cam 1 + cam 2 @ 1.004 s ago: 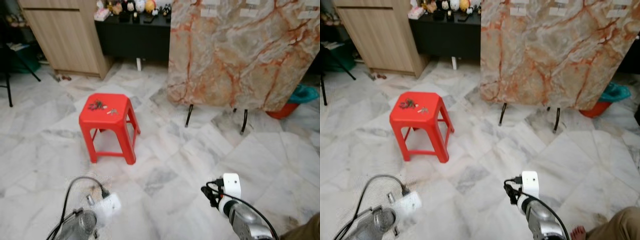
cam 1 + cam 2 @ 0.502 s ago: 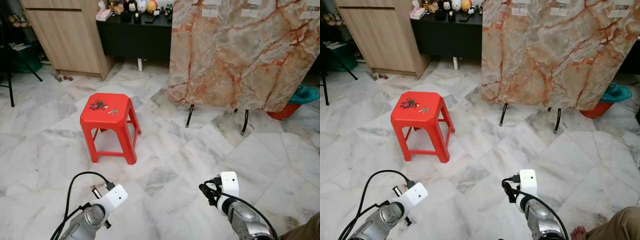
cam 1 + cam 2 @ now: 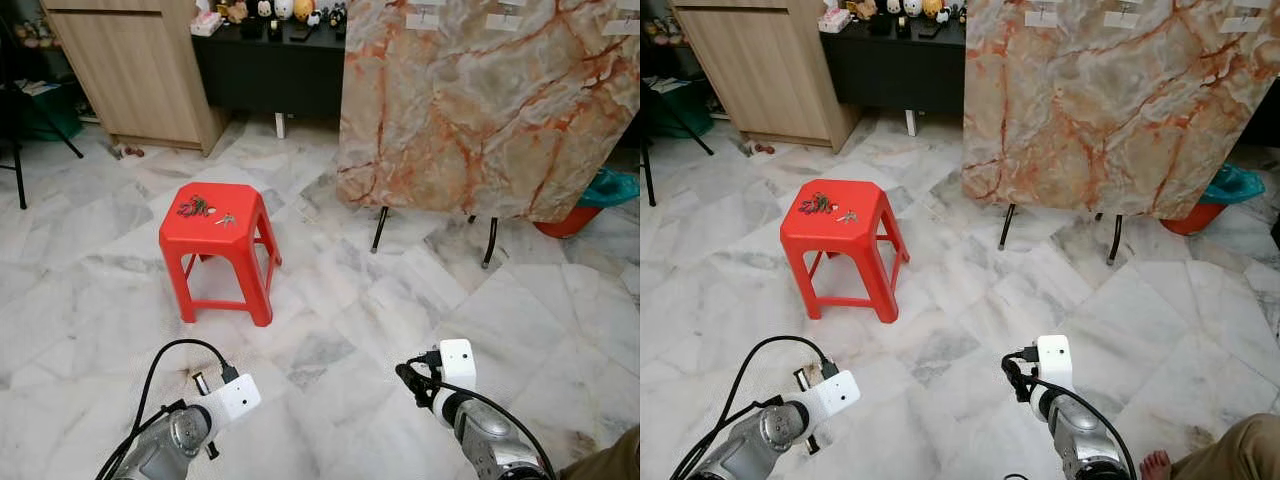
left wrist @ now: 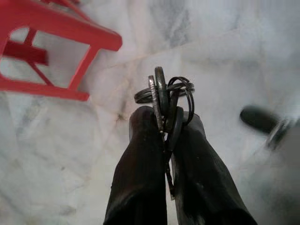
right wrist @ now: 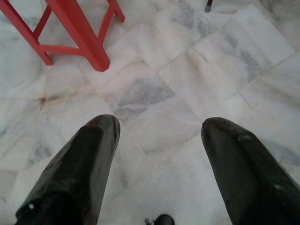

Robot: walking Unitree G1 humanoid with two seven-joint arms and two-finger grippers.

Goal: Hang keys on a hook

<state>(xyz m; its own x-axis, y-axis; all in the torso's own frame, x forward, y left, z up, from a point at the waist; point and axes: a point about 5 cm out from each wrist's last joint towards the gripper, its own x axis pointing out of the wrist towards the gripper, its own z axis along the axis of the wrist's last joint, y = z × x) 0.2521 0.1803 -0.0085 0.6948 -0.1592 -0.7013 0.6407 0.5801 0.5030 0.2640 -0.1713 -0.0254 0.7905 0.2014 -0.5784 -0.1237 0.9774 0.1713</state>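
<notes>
black left pincer (image 4: 165, 129) pinches keys (image 4: 166, 93) above marble floor (image 4: 70, 140).

A lived-in room of a home

White and grey marble tiles (image 3: 330, 300) cover the floor. A light wooden cabinet (image 3: 130, 65) stands at the far left, and beside it a low black table (image 3: 270, 75) carries small toy figurines (image 3: 270, 10) along its far edge. A red plastic stool (image 3: 218, 250) sits on the open floor. A large marble-patterned board (image 3: 490, 100) on thin black legs stands to the right, with a red basin (image 3: 570, 222) holding something teal at its right corner. A person's trouser leg (image 3: 1230, 450) and bare foot (image 3: 1155, 466) show at the lower right
</notes>
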